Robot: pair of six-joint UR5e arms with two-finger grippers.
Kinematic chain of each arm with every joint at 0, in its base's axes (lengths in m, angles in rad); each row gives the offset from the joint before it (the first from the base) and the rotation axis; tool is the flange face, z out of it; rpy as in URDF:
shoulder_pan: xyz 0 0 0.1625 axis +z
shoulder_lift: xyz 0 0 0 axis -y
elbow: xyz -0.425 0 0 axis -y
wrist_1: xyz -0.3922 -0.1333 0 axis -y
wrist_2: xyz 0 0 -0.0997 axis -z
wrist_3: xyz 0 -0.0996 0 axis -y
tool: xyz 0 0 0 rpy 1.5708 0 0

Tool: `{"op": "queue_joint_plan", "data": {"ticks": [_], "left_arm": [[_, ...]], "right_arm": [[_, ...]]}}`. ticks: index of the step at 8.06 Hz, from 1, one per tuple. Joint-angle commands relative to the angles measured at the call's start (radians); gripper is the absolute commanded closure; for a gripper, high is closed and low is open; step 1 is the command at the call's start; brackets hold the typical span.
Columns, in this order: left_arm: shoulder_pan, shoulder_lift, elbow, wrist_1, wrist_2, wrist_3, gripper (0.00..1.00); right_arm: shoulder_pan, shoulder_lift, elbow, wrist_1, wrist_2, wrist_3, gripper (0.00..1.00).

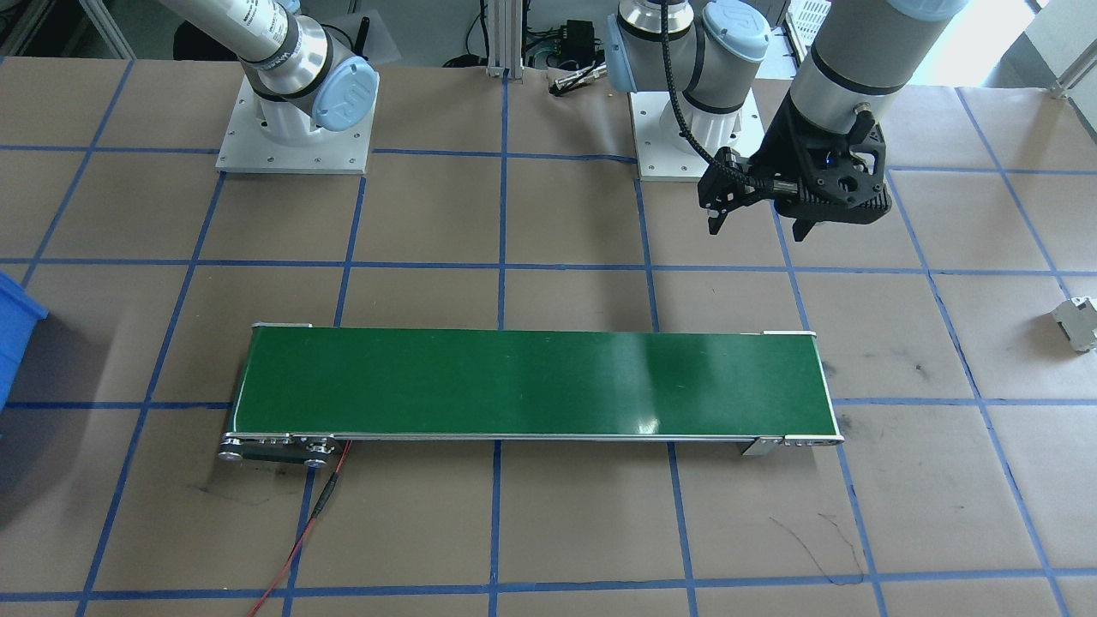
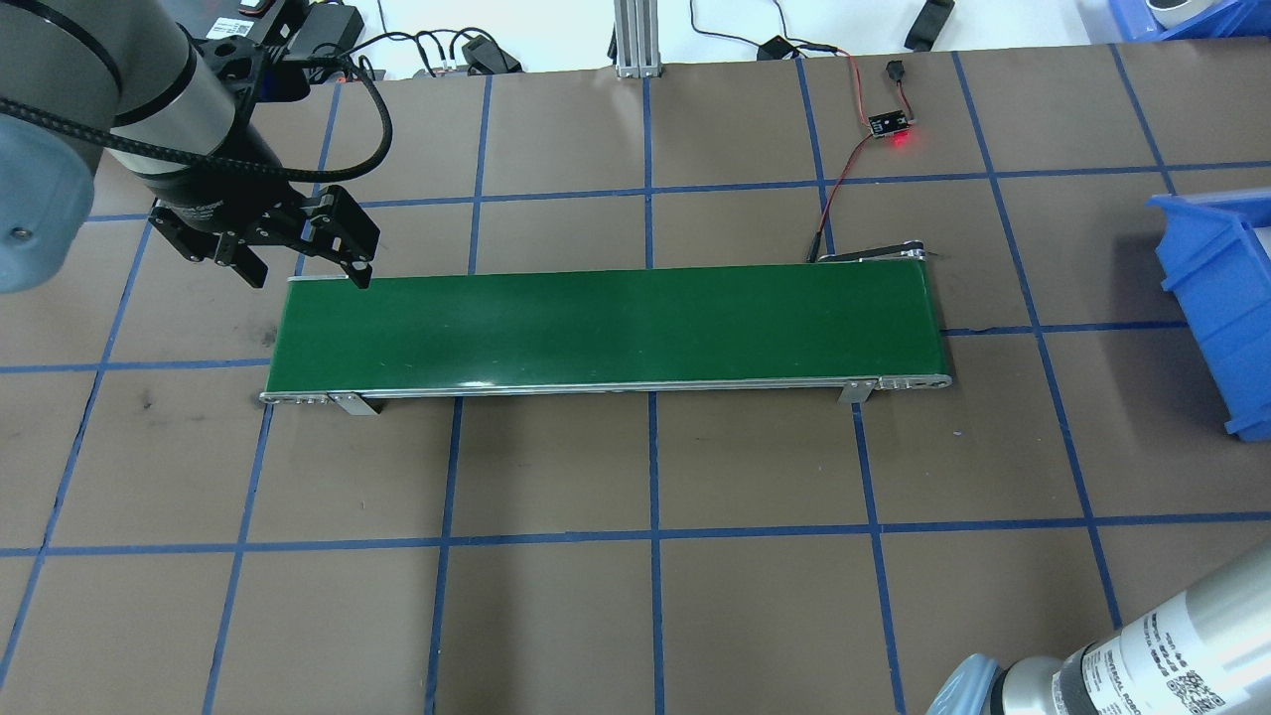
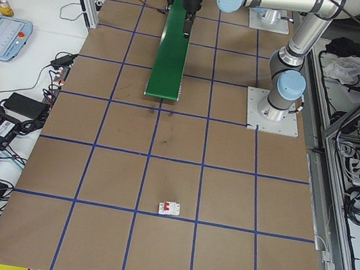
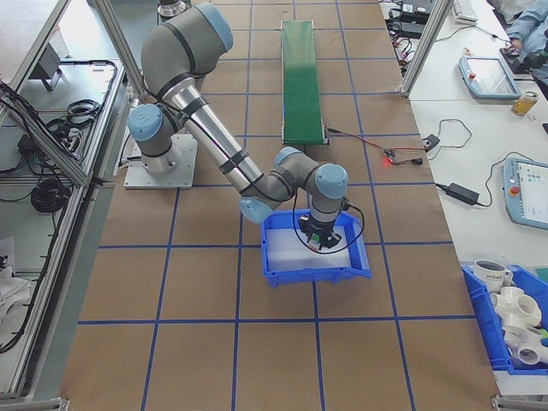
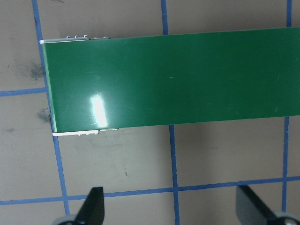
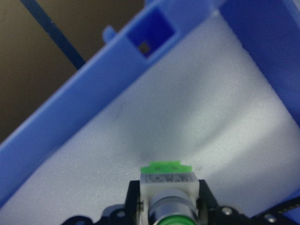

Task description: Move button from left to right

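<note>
The button (image 6: pixel 167 197) sits between the fingers of the right gripper (image 6: pixel 167 213), which is closed on its white-grey body. Its bright green base points away from the wrist camera, a labelled white block lies behind that, and the round metal collar with the green cap is nearest the lens. The button hangs inside the blue bin (image 6: pixel 70 117), above the bin's white foam floor; whether it touches the floor cannot be told.

In the right side view the right gripper (image 4: pixel 322 235) points down into the bin (image 4: pixel 282 267), which stands on the brown table (image 4: pixel 205 282) near the right end of the green conveyor (image 4: pixel 301 77). A red wire and a small board with a red light (image 4: pixel 391 156) lie on the table beside the conveyor's long side, near its end.

The left gripper (image 2: pixel 308 260) hovers at the opposite end of the conveyor (image 2: pixel 606 323), above its far corner, with its jaws spread wide and nothing between them. Its wrist camera looks straight down on the belt end (image 5: pixel 164 79), the two dark fingertips (image 5: pixel 93 206) showing well apart at the bottom edge.

A small white block with red parts (image 3: pixel 169 207) lies on the table well away from the conveyor, towards the robot's left end. The same block (image 1: pixel 1078 322) shows at the edge of the front view.
</note>
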Motion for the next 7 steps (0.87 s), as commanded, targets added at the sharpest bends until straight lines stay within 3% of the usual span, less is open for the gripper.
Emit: {"op": "queue_joint_plan", "data": {"ticks": [1, 2, 3, 5, 7], "left_arm": [[-0.002, 0.010, -0.006, -0.006, 0.003, -0.005, 0.00], [-0.002, 0.011, 0.002, -0.004, 0.001, -0.005, 0.00], [-0.002, 0.011, 0.003, -0.003, -0.002, -0.006, 0.00], [-0.007, 0.010, 0.003, -0.001, -0.002, -0.007, 0.00], [-0.019, 0.010, 0.002, -0.003, 0.001, -0.007, 0.00]], "right_arm": [[-0.002, -0.027, 0.002, 0.006, -0.002, 0.010, 0.03], [-0.002, -0.066, 0.005, 0.014, -0.005, 0.037, 0.00], [-0.002, -0.126, 0.005, 0.093, -0.002, 0.088, 0.00], [0.040, -0.299, 0.005, 0.365, -0.001, 0.291, 0.00], [0.189, -0.439, -0.014, 0.576, 0.001, 0.657, 0.00]]}}
